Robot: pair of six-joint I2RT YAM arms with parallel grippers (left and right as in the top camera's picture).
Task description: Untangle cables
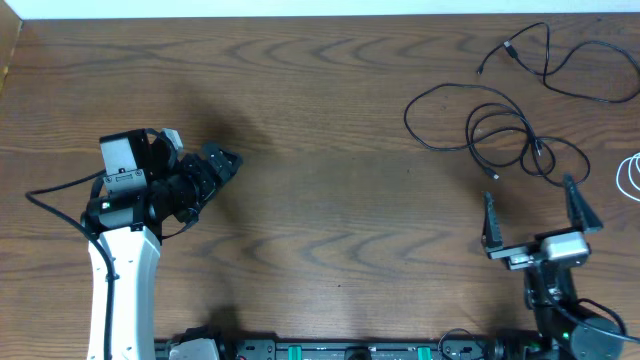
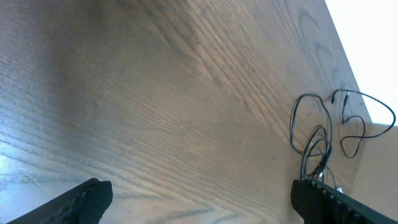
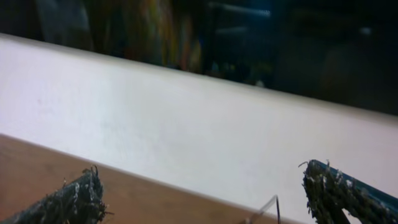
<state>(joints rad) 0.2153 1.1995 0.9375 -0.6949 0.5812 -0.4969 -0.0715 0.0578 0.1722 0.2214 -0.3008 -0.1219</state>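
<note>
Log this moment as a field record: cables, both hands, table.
looped black cable: crosses itself, lies on the right side of the table
second black cable: spread out nearer the far right corner
white cable: only partly in view at the right edge
left hand: open, empty, over bare wood on the left side
right hand: open, empty, just short of the looped black cable
cables held: none
</note>
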